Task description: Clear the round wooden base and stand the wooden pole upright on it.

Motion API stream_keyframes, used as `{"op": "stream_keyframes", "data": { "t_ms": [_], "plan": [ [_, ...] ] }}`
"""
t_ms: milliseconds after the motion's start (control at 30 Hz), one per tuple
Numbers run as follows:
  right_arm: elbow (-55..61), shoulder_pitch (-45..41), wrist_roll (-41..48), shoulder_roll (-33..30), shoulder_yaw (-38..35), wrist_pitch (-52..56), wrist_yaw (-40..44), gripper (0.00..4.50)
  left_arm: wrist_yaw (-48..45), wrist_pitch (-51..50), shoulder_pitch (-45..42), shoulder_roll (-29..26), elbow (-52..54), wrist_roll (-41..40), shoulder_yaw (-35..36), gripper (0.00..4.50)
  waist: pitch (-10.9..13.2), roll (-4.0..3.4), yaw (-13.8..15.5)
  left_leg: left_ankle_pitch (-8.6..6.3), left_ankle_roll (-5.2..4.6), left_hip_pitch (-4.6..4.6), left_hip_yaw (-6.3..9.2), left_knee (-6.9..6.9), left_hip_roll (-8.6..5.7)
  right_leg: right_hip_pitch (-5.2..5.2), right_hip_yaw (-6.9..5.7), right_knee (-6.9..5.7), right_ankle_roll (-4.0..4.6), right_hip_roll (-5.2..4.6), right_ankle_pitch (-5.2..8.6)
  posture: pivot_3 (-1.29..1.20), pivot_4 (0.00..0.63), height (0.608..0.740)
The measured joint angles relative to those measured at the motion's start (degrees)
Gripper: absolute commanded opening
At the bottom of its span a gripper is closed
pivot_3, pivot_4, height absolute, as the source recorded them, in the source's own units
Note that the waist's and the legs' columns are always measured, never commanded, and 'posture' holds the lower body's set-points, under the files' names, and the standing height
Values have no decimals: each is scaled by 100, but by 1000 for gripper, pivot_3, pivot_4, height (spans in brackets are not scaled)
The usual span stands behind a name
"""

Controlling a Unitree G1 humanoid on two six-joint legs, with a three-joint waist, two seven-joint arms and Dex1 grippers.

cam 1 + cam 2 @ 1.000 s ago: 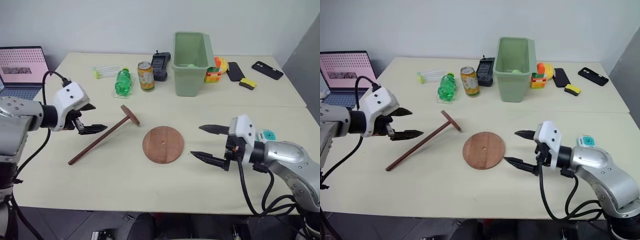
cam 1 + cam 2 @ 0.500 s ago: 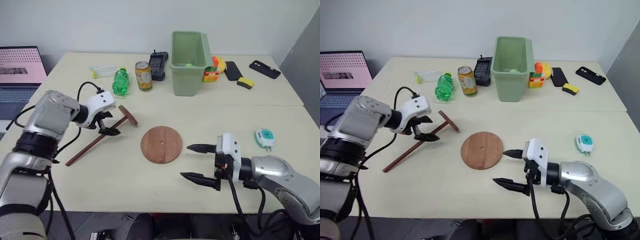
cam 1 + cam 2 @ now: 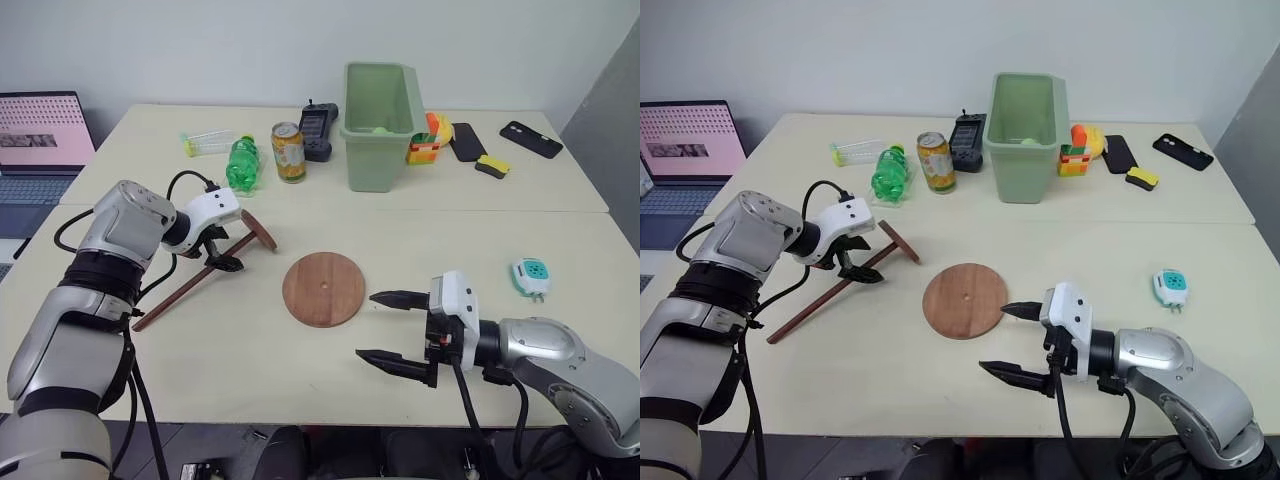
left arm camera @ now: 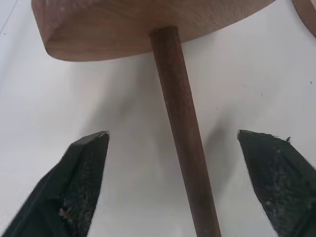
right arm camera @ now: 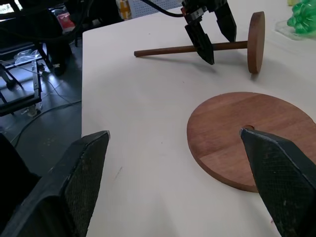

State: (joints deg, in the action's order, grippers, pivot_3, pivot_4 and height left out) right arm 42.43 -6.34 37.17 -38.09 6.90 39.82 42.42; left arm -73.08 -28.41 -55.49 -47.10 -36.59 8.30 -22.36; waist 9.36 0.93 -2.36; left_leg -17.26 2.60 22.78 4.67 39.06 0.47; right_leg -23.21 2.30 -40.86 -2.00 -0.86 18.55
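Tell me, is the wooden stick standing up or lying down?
Lying down. The wooden pole rests flat on the table, left gripper open around it.

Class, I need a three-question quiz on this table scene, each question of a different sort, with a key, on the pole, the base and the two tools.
1. True or false: the wooden pole stands upright in the round wooden base.
2. Which tool straddles the pole's rod near its disc end: A) left tool, B) right tool?
3. What lies on top of the base?

Key:
1. False; it lies on the table, apart from the base.
2. A; its fingers stand open either side of the rod.
3. Nothing; its top is bare, centre hole showing.
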Motion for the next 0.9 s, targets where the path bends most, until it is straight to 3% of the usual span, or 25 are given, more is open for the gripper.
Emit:
{"op": "stream_keyframes", "data": {
  "t_ms": [467,900],
  "plan": [
    [-121,-341,-9,-73,10,-7,148,4500,254,-499,400,114,456,-48,138,348,-1,1,5,0,1,0,0,2,3,0,0,-1,0,-5,0,0,150,740],
    [-122,-380,9,-211,-16,16,165,4500,359,-371,546,-41,715,-319,619,278,0,1,6,1,1,1,2,2,6,0,-1,-1,0,-10,0,0,150,740]
  ]
}}
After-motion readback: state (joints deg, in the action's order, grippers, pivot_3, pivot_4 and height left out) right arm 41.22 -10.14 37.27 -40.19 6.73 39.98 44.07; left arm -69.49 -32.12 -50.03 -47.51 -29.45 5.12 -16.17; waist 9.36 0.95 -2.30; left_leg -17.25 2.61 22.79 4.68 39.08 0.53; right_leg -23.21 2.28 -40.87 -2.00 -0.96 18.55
